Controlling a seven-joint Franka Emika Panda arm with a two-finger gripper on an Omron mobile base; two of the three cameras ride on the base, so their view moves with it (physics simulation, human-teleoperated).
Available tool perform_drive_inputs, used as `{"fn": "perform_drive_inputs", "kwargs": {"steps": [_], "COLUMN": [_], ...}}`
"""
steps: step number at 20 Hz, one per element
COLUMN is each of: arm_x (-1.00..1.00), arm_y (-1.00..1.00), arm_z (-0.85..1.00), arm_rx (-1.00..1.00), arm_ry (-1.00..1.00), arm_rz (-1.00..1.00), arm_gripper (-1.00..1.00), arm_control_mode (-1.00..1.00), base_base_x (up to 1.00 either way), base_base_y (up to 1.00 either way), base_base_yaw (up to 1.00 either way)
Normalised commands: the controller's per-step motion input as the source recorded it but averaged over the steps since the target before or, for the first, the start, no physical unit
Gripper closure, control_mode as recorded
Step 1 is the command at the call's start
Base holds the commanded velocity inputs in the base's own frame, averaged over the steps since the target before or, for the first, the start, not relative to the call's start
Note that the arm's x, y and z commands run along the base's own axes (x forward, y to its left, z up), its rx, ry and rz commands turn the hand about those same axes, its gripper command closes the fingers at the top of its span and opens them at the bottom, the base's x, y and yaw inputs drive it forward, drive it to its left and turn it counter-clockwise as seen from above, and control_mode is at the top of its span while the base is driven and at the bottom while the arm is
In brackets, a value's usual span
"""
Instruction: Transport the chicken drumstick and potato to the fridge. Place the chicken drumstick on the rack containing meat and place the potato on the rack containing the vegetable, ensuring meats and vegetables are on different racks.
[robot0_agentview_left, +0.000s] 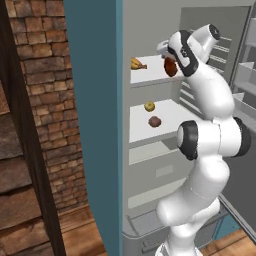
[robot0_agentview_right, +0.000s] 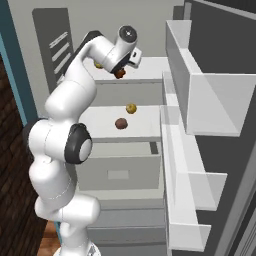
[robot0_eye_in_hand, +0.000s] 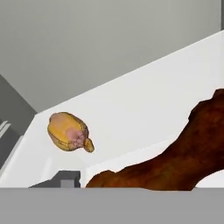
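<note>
The open fridge (robot0_agentview_left: 92, 125) shows its teal outer side panel in the left base view, with a pale interior, two white shelves and a drawer below them. The white arm reaches up and into the upper part of the cabinet, and its gripper (robot0_agentview_left: 169, 59) sits over the rack containing meat (robot0_agentview_left: 150, 75), the higher of the two shelves. The chicken drumstick (robot0_agentview_left: 171, 66), dark reddish-brown and lumpy, hangs directly under the hand and just above that shelf; in the hand view it fills the lower right, close against the camera, with the white shelf surface behind it. The jaws are hidden behind the wrist and the meat, but they appear to be clamped together on the drumstick, since it sits tight against the hand. Whether its underside touches the shelf cannot be told. Farther left on the same shelf lies the meat (robot0_agentview_left: 137, 63), an orange-yellow drumstick-shaped piece with a tapered end, well apart from the dark one. On the lower shelf (robot0_agentview_left: 170, 120) rest the yellow knobbly vegetable (robot0_agentview_left: 149, 106) and, just in front of it, the round brown potato (robot0_agentview_left: 155, 121), near each other but not touching. Door bins (robot0_agentview_right: 200, 100) stand at the right in the right base view.
</note>
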Motion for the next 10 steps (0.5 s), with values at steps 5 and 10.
{"fn": "perform_drive_inputs", "kwargs": {"steps": [5,10], "arm_x": [0.71,0.69], "arm_y": [0.0,0.0], "arm_z": [-0.18,-0.46], "arm_rx": [0.0,0.0], "arm_ry": [-0.07,0.01], "arm_rz": [0.02,0.02], "arm_gripper": [1.0,1.0], "arm_control_mode": [-1.0,-1.0], "base_base_x": [0.0,0.0], "base_base_y": [0.0,0.0], "base_base_yaw": [0.0,0.0]}}
